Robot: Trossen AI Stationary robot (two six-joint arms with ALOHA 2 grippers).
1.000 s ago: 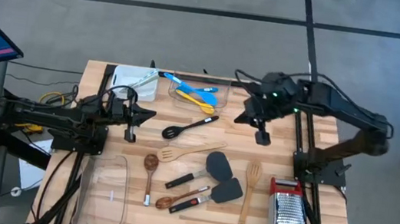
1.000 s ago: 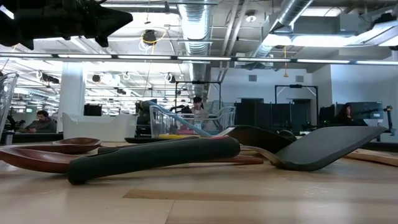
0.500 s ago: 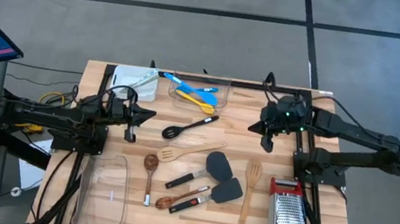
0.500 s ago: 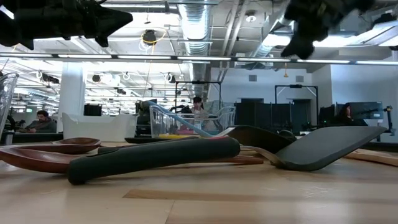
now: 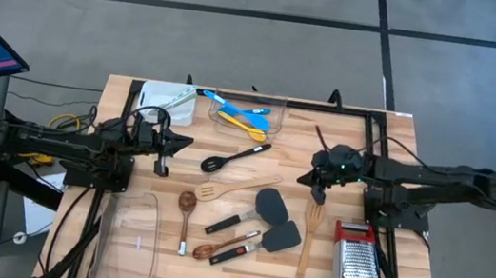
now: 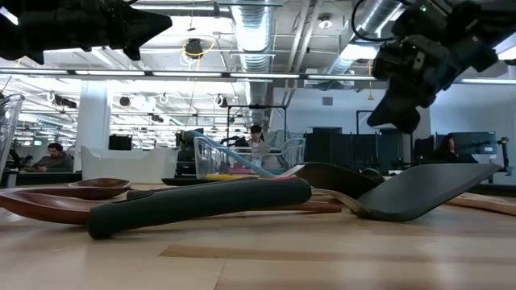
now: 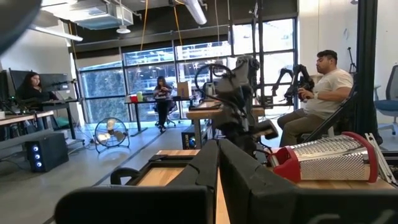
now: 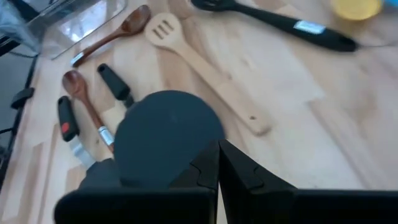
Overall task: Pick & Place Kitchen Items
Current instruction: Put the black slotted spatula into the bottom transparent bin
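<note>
Desk (image 5: 391,144) carrying the whole spread. Both arms empty, so by the look of it an approach step, no grasp yet. Left arm parked at nine o'clock, left gripper (image 5: 163,168) with jaws pressed together, nothing between them. Right arm reaching in from three o'clock, right gripper (image 5: 316,195) poised over the desk just above the tip of the slotted wooden spatula (image 5: 307,243), jaws likewise pressed together and holding nothing.

Steel grater (image 5: 357,267) at five o'clock, not part of the job. Empty clear tub (image 5: 128,236) at seven o'clock; second clear tub (image 5: 274,121) at twelve o'clock already holding the blue and yellow spoons (image 5: 241,116).

Rest of the kitchen items loose around the centre: two dark grey spatulas (image 5: 270,202), pale wooden slotted spoon (image 5: 232,188), black slotted spoon (image 5: 231,158) toward twelve, small brown wooden spoons (image 5: 185,217) toward seven.

Next move, judged from here: spread the right jaws, settle on one handle, most likely a grey spatula or the wooden spatula right below, then descend squarely across it.

No readable brand or writing anywhere; only pale, illegible labels on the handles of the black, brown and blue spoons.
</note>
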